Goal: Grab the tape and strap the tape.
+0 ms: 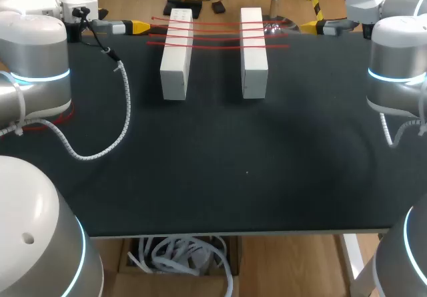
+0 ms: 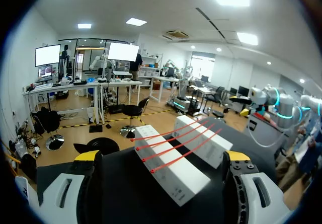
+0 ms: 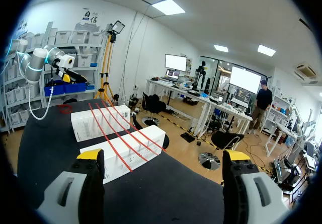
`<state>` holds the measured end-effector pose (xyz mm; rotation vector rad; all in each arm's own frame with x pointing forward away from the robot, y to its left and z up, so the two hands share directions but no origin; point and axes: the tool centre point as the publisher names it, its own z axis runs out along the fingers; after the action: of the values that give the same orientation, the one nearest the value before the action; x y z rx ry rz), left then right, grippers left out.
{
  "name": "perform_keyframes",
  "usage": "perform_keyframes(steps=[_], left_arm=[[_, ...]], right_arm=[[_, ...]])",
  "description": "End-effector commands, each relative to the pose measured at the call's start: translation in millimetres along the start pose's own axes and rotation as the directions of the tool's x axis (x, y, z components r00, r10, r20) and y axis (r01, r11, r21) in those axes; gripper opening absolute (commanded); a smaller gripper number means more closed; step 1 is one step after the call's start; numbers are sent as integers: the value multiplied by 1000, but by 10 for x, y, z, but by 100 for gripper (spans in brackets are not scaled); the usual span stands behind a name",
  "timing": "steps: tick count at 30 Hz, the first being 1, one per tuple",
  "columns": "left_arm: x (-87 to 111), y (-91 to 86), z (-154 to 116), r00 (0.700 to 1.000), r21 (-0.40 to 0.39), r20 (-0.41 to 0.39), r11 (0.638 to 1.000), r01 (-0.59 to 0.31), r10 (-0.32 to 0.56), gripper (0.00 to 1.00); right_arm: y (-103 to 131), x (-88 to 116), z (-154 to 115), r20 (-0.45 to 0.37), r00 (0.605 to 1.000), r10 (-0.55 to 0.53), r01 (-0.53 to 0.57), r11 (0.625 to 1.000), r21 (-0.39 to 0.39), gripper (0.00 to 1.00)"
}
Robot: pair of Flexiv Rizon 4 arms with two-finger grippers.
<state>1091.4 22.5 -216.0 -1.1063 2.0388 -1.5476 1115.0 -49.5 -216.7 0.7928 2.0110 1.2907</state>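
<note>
Red tapes (image 1: 217,34) seemingly lie across two white blocks (image 1: 177,60).

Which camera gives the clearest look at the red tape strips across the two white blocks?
The left wrist view: all four red tape strips lie separate across both white blocks, close ahead. The right wrist view shows the strips almost as well; the head view shows thin lines far off.

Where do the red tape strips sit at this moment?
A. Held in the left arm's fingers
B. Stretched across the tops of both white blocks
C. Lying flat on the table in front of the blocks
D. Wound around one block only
B: the red tape strips run from the left white block over the gap to the right white block.
</note>
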Motion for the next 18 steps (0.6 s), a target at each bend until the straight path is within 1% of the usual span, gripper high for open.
perform_keyframes(steps=[1, 15, 18], left_arm=[[4, 13, 5, 1000, 5, 2, 1000, -1, 1, 100], [4, 13, 5, 1000, 5, 2, 1000, -1, 1, 100], [22, -44, -16, 992, 21, -59, 994, -108, 109, 100]], right_arm=[[-1, -1, -4, -1, 1000, 0, 0, 1000, 0, 100], [-1, -1, -4, -1, 1000, 0, 0, 1000, 0, 100], [-1, -1, -4, -1, 1000, 0, 0, 1000, 0, 100]])
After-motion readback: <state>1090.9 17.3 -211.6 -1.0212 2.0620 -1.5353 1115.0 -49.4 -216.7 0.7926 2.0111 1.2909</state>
